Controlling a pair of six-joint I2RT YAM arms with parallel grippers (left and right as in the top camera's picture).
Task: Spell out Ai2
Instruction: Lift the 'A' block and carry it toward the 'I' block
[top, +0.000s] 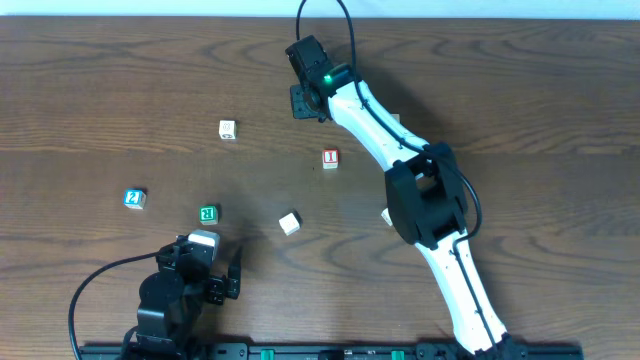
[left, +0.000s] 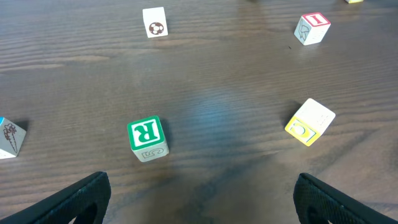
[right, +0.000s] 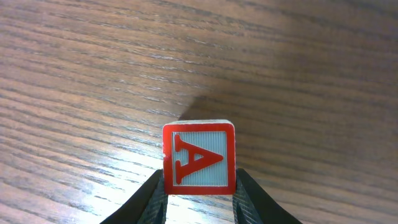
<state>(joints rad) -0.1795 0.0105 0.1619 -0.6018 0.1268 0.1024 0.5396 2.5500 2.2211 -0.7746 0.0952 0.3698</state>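
My right gripper is part open around a red-framed block with a red letter A, resting on the wood at the far middle of the table; in the overhead view the gripper hides that block. A red I block lies to the near right of it and also shows in the left wrist view. A blue block with a 2 sits at the left. My left gripper is open and empty near the front left edge.
A green R block, a white and yellow block and a white block with a ball picture lie scattered. Another block is half hidden by the right arm.
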